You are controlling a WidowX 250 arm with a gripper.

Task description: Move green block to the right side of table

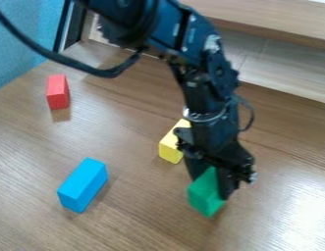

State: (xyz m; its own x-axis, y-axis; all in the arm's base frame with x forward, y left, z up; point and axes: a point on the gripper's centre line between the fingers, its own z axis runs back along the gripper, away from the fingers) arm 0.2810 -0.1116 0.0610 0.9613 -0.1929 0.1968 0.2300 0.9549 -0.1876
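- Under the arm [210, 93], right of the view's centre and toward its lower edge, the green block [204, 196] sits between the fingers of the gripper [212, 186], which are clamped on it from either side.
- The block leans at a slant; whether its base touches the table cannot be told.
- The table [145, 220] is brown, with long streaks of wood grain and a soft sheen; a bright patch of glare whitens its lower right.
- The yellow block [171, 147] lies behind the green one, partly hidden by the arm.
- The blue block [83, 185] lies well apart to the left, set at a diagonal.
- The red block [58, 91] is farther back, at the upper left, with a faint reddish reflection before it.
- Beyond the table, a blue textured panel [23, 39] fills the upper left corner, beside a dark upright strip [74, 24].
- A pale wooden ledge [276, 17] crosses the upper right, above a light, seamed surface [276, 63].
- A black cable [66, 60] loops from the upper left to the arm.
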